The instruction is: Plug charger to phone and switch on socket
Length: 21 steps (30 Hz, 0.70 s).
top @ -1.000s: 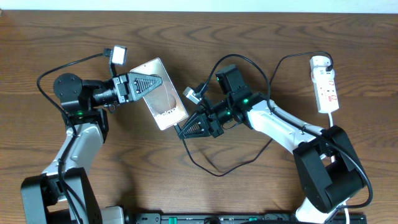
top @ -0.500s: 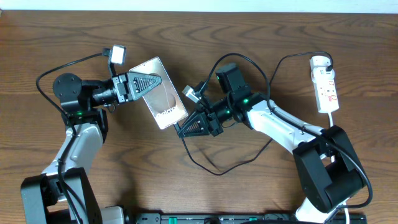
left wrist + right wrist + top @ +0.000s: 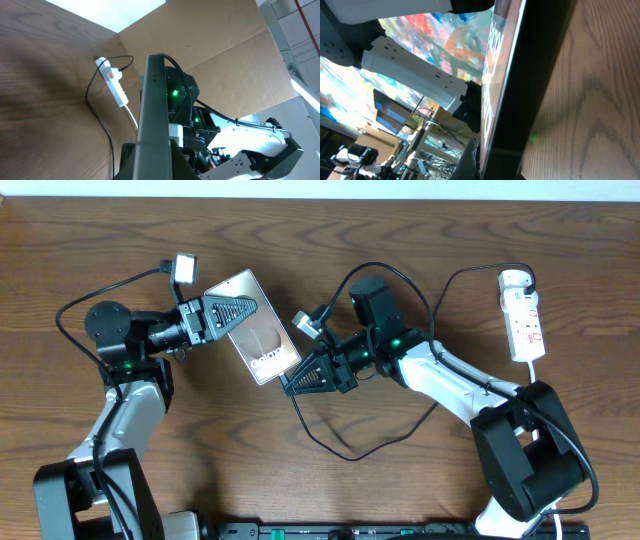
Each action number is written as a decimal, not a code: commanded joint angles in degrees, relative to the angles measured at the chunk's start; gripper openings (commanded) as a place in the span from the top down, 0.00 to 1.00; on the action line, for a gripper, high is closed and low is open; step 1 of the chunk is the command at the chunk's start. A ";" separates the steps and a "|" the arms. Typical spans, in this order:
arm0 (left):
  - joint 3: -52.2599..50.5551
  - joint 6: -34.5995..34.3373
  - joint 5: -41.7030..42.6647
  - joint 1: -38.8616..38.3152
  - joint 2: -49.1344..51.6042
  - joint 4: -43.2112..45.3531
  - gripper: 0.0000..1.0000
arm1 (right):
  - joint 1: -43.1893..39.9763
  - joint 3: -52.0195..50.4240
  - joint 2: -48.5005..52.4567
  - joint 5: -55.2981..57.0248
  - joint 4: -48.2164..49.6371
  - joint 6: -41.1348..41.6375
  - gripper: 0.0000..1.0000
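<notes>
Fingers of the left gripper (image 3: pixel 252 309) are clamped flat on the phone (image 3: pixel 268 348), one on its face and one beneath, holding it by one end. From the left wrist I see the phone (image 3: pixel 152 110) edge-on, running straight out from between them. At the phone's free end the right gripper (image 3: pixel 292 383) is pinched down on the charger (image 3: pixel 350 457), its tips right against the phone's edge. I cannot make out the small plug tip or whether it sits in the port. The right wrist view is crossed by the phone's dark rim (image 3: pixel 535 75). Behind those fingers the black cable drops in a loose loop over the table (image 3: pixel 420 240). It runs out to the socket (image 3: pixel 526 328), well apart from both grippers, with its white head (image 3: pixel 513 279) at the strip's end.
</notes>
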 commanded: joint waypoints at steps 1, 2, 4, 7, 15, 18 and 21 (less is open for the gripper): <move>-1.22 1.88 3.91 -0.74 -0.50 0.22 0.93 | -0.59 1.07 -0.17 -1.25 1.05 0.44 0.97; -1.22 1.88 3.91 -0.74 -0.50 0.22 0.93 | -0.59 1.07 -0.17 -1.25 1.05 0.44 0.97; -1.22 1.88 3.91 -0.74 -0.50 0.22 0.93 | -0.59 1.07 -0.17 -1.25 1.03 0.46 0.89; -1.22 1.84 3.91 -0.72 -0.50 0.22 0.93 | -0.59 1.07 -0.17 -1.25 1.03 0.46 0.70; -1.22 1.44 3.89 -0.72 -0.50 0.22 0.93 | -0.59 1.07 -0.17 -1.25 1.03 0.46 0.01; -1.22 1.44 3.91 -0.72 -0.50 0.22 0.93 | -0.59 1.07 -0.17 -1.25 1.03 0.46 0.01; -1.22 1.46 3.91 -0.72 -0.50 0.22 0.93 | -0.63 1.07 -0.17 -1.25 1.03 0.46 0.01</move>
